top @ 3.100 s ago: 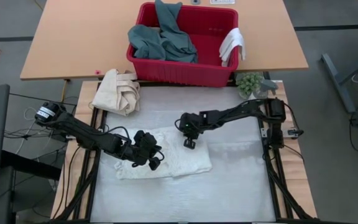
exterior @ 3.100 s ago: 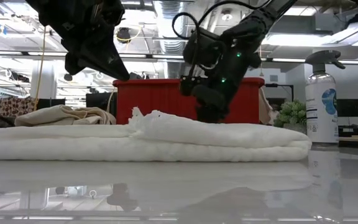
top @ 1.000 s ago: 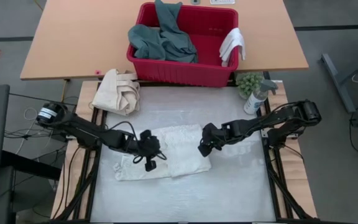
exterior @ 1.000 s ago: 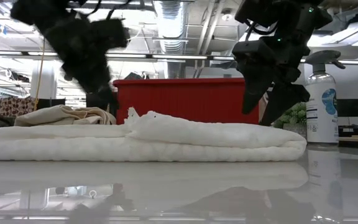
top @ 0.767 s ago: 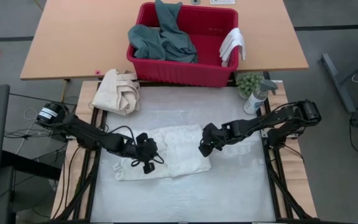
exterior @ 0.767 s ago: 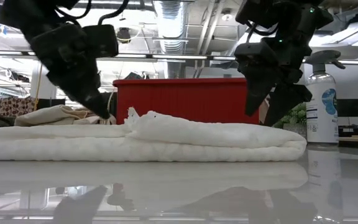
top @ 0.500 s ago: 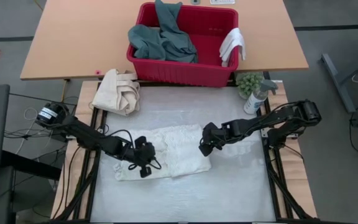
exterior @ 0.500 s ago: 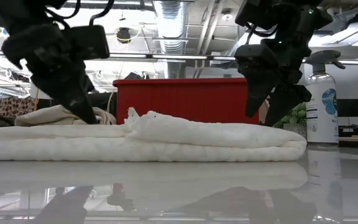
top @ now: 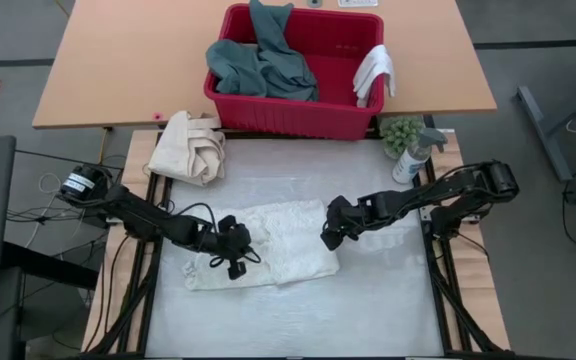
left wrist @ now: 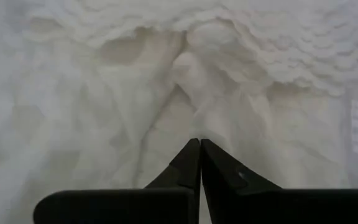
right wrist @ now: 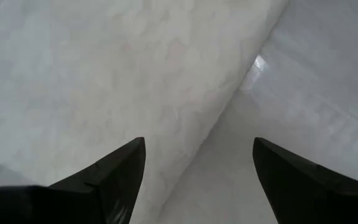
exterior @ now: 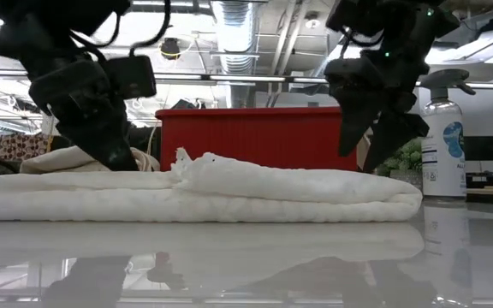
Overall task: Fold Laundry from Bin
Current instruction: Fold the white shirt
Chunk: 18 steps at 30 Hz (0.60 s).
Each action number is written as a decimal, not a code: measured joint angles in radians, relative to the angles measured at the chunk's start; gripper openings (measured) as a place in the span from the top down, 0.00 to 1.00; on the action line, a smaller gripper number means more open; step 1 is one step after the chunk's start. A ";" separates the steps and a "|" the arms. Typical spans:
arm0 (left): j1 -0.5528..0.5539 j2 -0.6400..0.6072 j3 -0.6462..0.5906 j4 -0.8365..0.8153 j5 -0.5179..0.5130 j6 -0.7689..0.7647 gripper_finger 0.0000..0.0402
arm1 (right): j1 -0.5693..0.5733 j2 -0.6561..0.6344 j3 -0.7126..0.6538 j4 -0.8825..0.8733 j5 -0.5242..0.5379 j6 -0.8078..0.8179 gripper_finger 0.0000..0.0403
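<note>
White towel [top: 268, 250] is seen folded on the tabletop [top: 368, 310]; soft, limp, best pinched at an edge. Left pincer [top: 236, 268] is pressed together, empty, on it; right pincer [top: 327, 240] is spread above its edge.

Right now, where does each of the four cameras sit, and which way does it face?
High: overhead, facing down; both arms, white towel, red bin.
Low: table height, facing the bin; both grippers above the towel.
Left wrist: over the towel; shut fingers.
Right wrist: over the towel's edge; open fingers.
All four share the towel.
</note>
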 joint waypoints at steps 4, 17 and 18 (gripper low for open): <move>0.008 0.081 0.006 0.060 0.073 0.006 1.00 | -0.005 -0.058 0.000 -0.008 0.036 -0.005 0.21; 0.075 0.319 0.121 0.230 0.133 0.106 1.00 | -0.045 -0.155 0.000 -0.151 0.046 0.018 0.21; 0.085 0.338 0.137 0.230 0.141 0.120 1.00 | -0.045 -0.156 0.001 -0.174 0.046 0.025 0.21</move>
